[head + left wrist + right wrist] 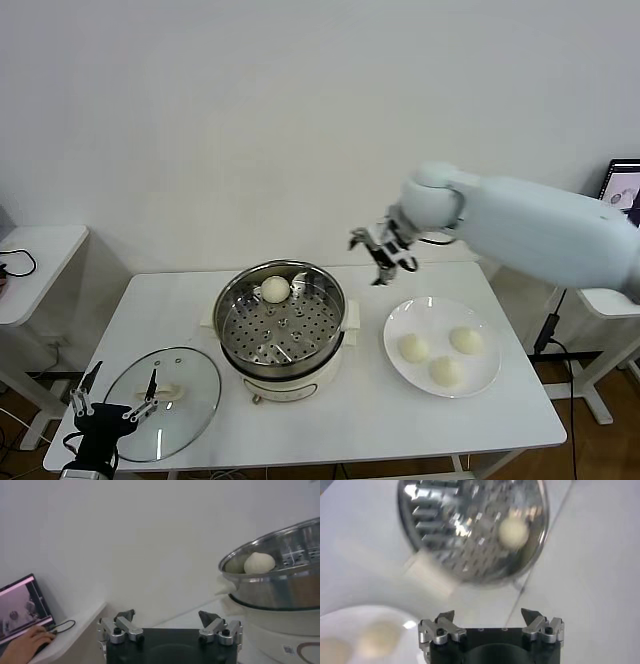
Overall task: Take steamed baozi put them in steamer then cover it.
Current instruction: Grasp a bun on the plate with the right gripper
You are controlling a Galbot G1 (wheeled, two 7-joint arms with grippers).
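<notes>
The right gripper (383,252) hangs in the air with its jaws wide apart and nothing between them; one steamed bun (275,289) already sits in the steamer (282,320), off to one side below the jaws. Three more buns (443,355) wait on the white plate (442,345), low on the jaws' other side. To do this well, I think the jaws should come straight down around one bun and squeeze softly. The left gripper (112,401) waits open over the glass lid (163,403).
</notes>
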